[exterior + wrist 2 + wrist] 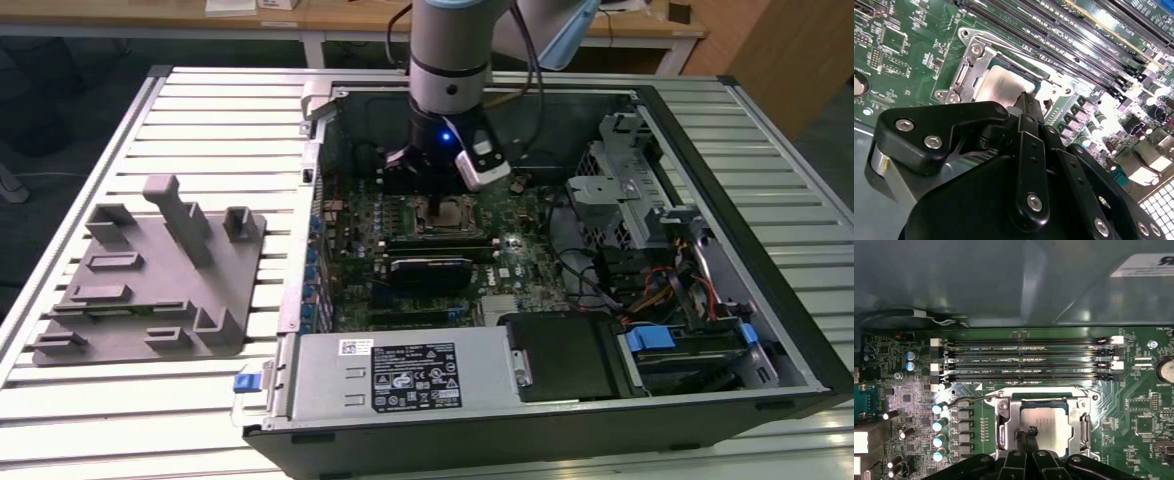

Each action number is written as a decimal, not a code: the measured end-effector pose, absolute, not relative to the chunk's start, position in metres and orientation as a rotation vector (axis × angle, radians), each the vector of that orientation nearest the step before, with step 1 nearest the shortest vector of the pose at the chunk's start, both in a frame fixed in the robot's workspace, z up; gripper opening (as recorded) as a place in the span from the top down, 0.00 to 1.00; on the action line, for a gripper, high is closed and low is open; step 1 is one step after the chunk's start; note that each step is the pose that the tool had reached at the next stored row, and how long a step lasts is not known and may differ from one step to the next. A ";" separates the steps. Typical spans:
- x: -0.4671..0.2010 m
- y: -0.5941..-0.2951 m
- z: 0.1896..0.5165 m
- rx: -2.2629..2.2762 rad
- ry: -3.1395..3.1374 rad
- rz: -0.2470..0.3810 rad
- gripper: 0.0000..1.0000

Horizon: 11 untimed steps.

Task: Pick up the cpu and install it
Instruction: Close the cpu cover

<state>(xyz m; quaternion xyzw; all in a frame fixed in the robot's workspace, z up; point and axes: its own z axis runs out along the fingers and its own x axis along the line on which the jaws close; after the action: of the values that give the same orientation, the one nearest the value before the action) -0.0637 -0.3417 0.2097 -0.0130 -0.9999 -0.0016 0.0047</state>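
— Where do we find the cpu [1050, 424]?
— Seated flat inside the socket frame [1003, 426] on the green motherboard [1134, 405]; its silvery top faces up.
— And the jaws?
— We see them drawn narrow, holding nothing; the fingertips [1031, 431] sit at the cpu's edge, inside the frame; whether they touch it we cannot tell.
— What lies around the frame?
— Memory slots [1024, 360] run just beside it; the arm [451, 60] stands above it; well away from it, outside the computer case [534, 430], a grey fixture tray [147, 290] rests on the bench [200, 110].
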 end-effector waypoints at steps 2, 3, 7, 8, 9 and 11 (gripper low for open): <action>-0.065 -0.342 0.208 -0.041 -3.132 -0.006 0.89; -0.066 -0.342 0.207 -0.041 -3.132 -0.006 0.89; -0.068 -0.342 0.206 -0.041 -3.132 -0.006 0.89; -0.068 -0.342 0.205 -0.041 -3.132 -0.007 0.89; -0.069 -0.342 0.204 -0.041 -3.132 -0.007 0.89; -0.069 -0.342 0.203 -0.041 -3.132 -0.006 0.89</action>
<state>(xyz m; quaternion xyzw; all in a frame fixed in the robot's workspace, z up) -0.0695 -0.3417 0.2032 -0.0130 -0.9999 -0.0021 0.0047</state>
